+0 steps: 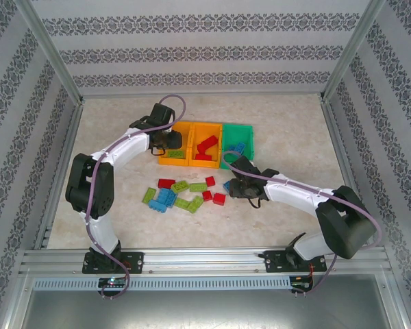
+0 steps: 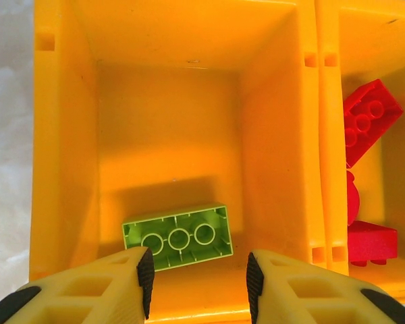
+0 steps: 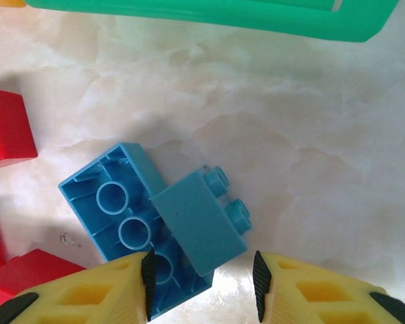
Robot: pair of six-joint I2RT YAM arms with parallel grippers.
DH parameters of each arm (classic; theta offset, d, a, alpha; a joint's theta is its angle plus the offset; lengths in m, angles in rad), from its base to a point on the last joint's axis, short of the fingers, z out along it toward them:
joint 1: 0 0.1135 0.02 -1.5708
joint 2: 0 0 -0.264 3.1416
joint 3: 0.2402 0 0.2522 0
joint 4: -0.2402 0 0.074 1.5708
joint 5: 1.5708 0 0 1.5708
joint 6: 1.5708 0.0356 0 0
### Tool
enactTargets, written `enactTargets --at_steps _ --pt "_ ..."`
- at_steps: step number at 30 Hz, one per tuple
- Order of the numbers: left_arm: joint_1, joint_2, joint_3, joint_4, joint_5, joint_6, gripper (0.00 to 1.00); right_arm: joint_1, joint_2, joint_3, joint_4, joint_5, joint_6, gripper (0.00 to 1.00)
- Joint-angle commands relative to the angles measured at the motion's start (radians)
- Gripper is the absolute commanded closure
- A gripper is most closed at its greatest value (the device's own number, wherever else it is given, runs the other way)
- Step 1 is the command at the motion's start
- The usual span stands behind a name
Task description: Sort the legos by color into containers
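Bins stand joined in a row of bins [image 1: 207, 164] toward the far side of the table [image 1: 294, 123]: a left orange bin [image 2: 169, 108], a middle orange bin [image 1: 197, 127] and a green bin [image 3: 223, 13].

The left gripper [image 2: 197, 270] hangs over the left orange bin with its fingers apart and nothing between them. A lime green brick [image 2: 179, 236] lies on that bin's floor, hollow side up, just beyond the fingertips and apart from them. Red bricks [image 2: 370, 118] lie in the middle orange bin, and a blue brick [image 1: 240, 147] shows in the green bin.

The right gripper [image 3: 202, 270] is low over the table just in front of the green bin, its fingers apart and not clamped on anything. Below them lies an oblong blue brick [image 3: 121, 209], hollow side up, with a smaller blue brick [image 3: 199, 223] on its side across it. Whether the left pad touches the bricks cannot be told.

Loose bricks [image 1: 181, 195], red, blue and lime green, lie scattered on the table in front of the row of bins.
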Motion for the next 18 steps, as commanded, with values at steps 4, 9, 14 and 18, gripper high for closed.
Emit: enactTargets --at_steps 4,9,14,18 --pt "-0.006 -0.042 -0.033 0.027 0.011 -0.018 0.57 0.03 -0.022 -0.029 0.006 -0.034 -0.045 0.51" --pt "-0.006 -0.066 -0.054 0.029 0.013 -0.021 0.57 0.031 0.005 -0.038 0.038 -0.055 -0.047 0.5" --pt "-0.006 -0.095 -0.082 0.033 0.009 -0.024 0.57 0.037 0.056 0.003 0.041 -0.053 -0.08 0.47" --pt "-0.006 -0.111 -0.101 0.032 0.002 -0.024 0.57 0.038 0.079 0.028 0.037 -0.052 -0.091 0.47"
